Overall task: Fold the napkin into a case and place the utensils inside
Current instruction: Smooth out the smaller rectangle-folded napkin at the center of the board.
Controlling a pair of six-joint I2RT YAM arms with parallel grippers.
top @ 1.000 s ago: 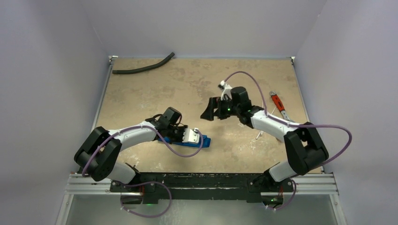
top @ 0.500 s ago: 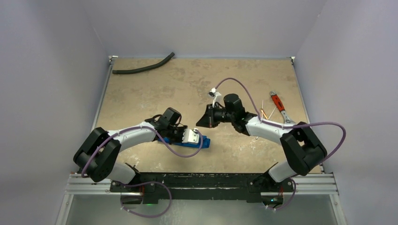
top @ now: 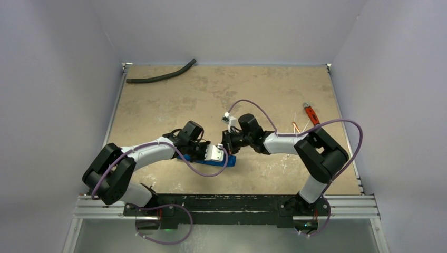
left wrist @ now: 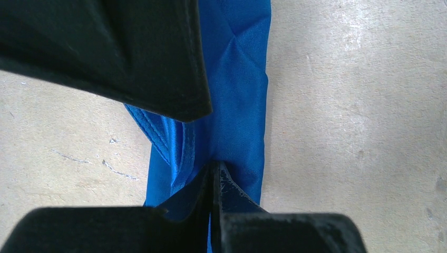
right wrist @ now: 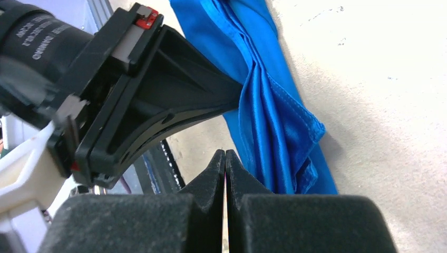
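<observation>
Napkin [left wrist: 237,105] lay as a narrow folded strip at the near middle of the bench [top: 211,95]. My left fingers [left wrist: 229,200] pinched one of its folds, and my right fingers [right wrist: 208,184] were pressed together on nothing, just beside the strip's end. Utensils [top: 296,126] lay well apart on the right, near the wrench [top: 312,115], so I judged the step to be finishing the case, with nothing loaded yet. Next move, by my reading: keep the left pinch, and move the right fingers further in along the strip.
</observation>
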